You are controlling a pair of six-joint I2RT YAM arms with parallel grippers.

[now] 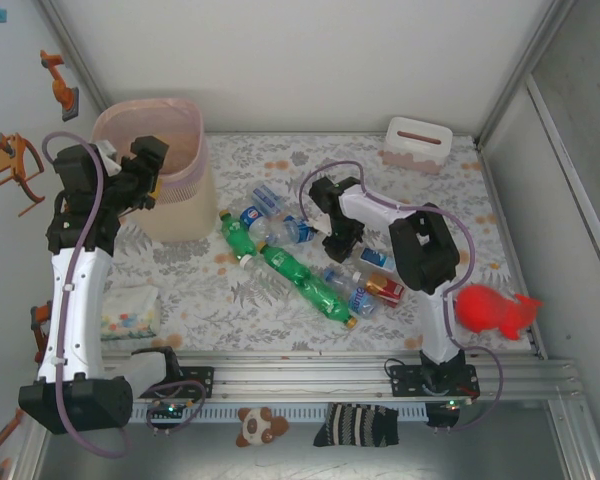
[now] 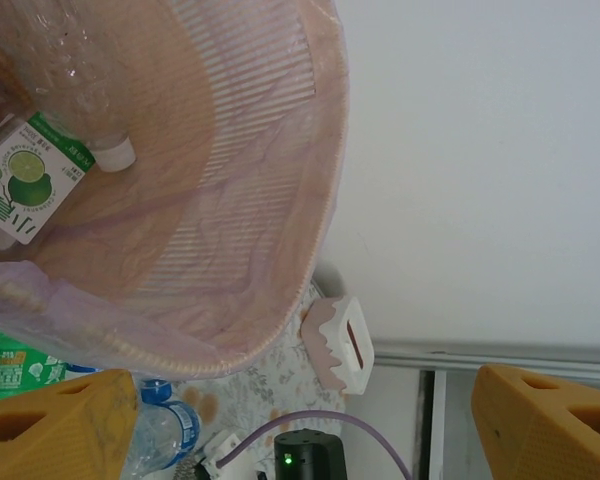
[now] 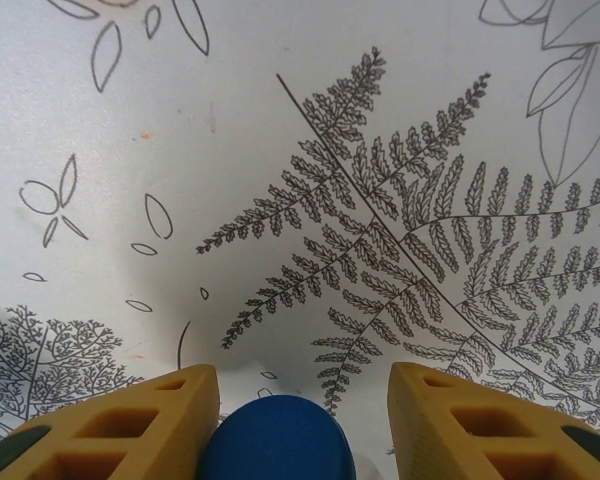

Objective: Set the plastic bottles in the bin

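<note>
Left gripper (image 2: 300, 425) spread above bin (image 2: 230, 150), right gripper (image 3: 305, 425) lowered, straddling blue bottle cap (image 3: 275, 445)

Plain white walls (image 1: 310, 60), a grey fern-and-flower tablecloth (image 1: 220, 310), aluminium rail (image 1: 310, 366) along the near edge.

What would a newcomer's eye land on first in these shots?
The heap of plastic bottles, green and clear, lying mid-table. At the far left stands the tall beige bin with its pink liner, the left hand open above its rim and a bottle already inside. The right hand sits low over the patterned cloth, open, a blue cap between its fingers.
</note>
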